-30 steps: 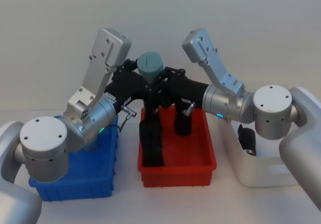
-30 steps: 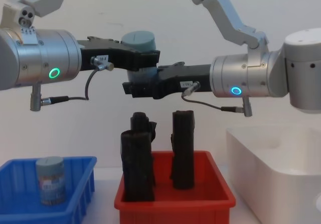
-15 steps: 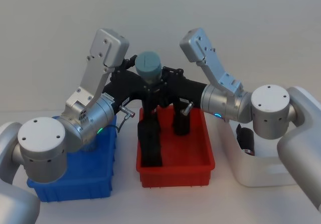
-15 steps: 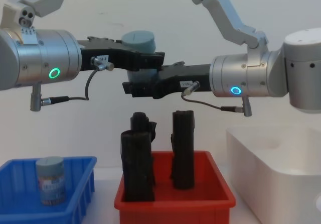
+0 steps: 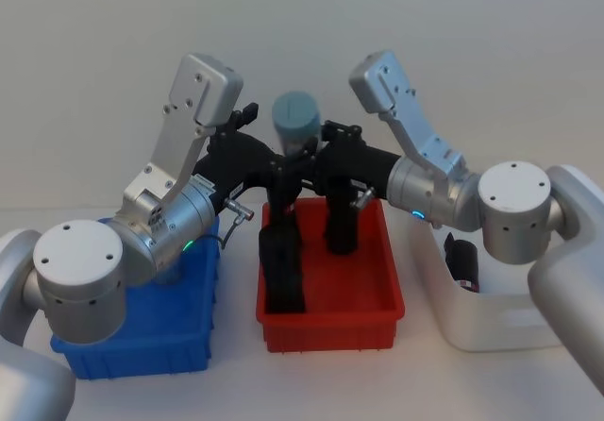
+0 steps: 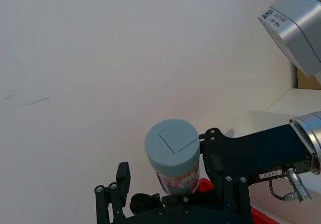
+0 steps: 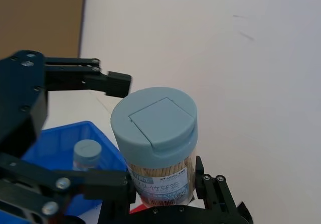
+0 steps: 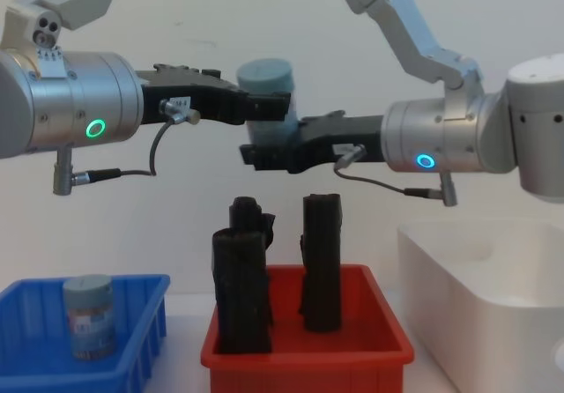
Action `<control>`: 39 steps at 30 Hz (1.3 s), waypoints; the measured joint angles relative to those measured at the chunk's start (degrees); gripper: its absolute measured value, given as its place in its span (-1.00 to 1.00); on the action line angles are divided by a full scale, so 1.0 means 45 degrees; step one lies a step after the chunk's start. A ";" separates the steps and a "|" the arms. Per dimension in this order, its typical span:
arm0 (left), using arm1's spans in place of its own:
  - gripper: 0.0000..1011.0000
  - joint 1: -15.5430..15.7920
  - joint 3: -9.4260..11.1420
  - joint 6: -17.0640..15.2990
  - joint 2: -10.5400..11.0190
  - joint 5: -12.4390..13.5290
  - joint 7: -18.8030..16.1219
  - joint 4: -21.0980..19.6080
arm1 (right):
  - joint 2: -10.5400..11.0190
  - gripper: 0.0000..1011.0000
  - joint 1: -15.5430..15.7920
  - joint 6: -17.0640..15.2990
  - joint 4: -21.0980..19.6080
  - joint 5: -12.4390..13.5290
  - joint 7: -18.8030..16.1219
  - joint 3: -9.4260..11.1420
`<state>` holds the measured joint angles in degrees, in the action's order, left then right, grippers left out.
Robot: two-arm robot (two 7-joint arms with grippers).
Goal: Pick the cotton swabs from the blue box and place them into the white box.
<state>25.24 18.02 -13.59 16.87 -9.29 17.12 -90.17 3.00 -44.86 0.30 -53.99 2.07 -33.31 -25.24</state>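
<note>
While clamped between right gripper (image 8: 264,151) fingers, cotton swabs tub (image 8: 267,89) beside spread left gripper (image 8: 264,107).

Above the red bin (image 8: 388,344), three tall black rolls (image 8: 240,287) stand upright, their tops reaching toward the two end effectors meeting overhead: the left end effector (image 8: 260,107) spread wide, the right end effector (image 8: 264,151) clamped on a cotton swab tub (image 8: 267,89). Open air lies between there and the white box (image 8: 493,305). The blue box (image 8: 141,322) is partly obstructed from above.
</note>
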 joint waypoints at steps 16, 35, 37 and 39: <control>0.98 0.0000 -0.0001 0.0000 0.0002 0.0000 -0.0002 -0.0001 | 0.0426 0.25 0.0494 -0.0839 -0.0410 -0.0287 0.2183 0.0364; 0.98 0.0000 -0.0001 0.0000 0.0000 0.0000 -0.0002 0.0000 | 0.0900 0.25 0.1181 -0.1824 -0.0774 0.0219 0.5150 0.1018; 0.98 0.0000 -0.0001 0.0001 0.0000 0.0000 -0.0002 0.0000 | 0.0924 0.25 0.1239 -0.1909 -0.0769 0.0390 0.5613 0.1100; 0.98 0.0000 -0.0001 0.0000 0.0000 0.0000 -0.0002 0.0000 | 0.0939 0.25 0.1291 -0.1968 -0.0724 0.0546 0.5987 0.1185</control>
<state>25.24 18.02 -13.58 16.87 -9.29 17.12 -90.17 7.22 -39.06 -8.56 -57.25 4.53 -6.37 -19.91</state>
